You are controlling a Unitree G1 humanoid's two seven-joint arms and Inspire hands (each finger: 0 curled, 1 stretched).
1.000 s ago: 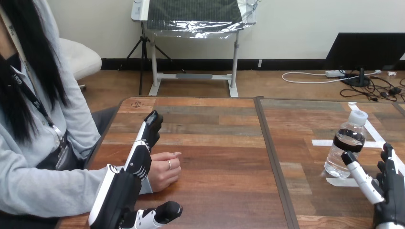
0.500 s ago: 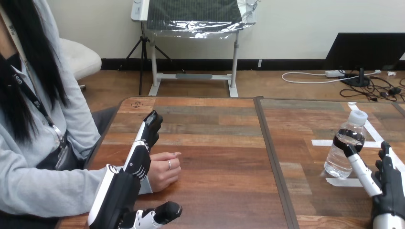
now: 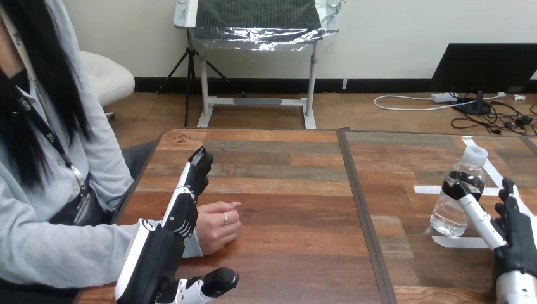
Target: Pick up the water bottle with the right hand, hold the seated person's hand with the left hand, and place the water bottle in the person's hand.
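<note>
Water bottle (image 3: 454, 206): upright on the wooden table (image 3: 285, 190), cap on, base beside a white tape mark (image 3: 451, 241). This is probably a marked start spot, so the bottle has not been lifted yet.

Right hand (image 3: 516, 237): just right of the bottle, digits spread apart.
- One long digit (image 3: 481, 221), likely the thumb, slants up across the bottle's near side, its tip at the dark label band.
- The other fingers (image 3: 506, 196) stand straight off the bottle's right flank.
- The bottle sits at the mouth of the gap between thumb and fingers, not deep in it, and nothing is clamped.
- Whether the tip actually presses the label, I cannot tell.
- My reading is a pre-grasp pose, opened wide enough to take the bottle's body.

Left hand (image 3: 180, 218): fingers (image 3: 201, 166) straight and together, pointing away across the table, with the thumb (image 3: 218, 280) splayed out on the near side.

Person's hand (image 3: 218, 227): loosely curled, knuckles up, resting on the table in the gap between those fingers and the thumb, close against the fingers' side. No digit is curled round it, so the hand is bracketed rather than held.

Judgement: the left hand is staged to steady the person's hand. That hand must open palm-up before it can receive the bottle.
</note>
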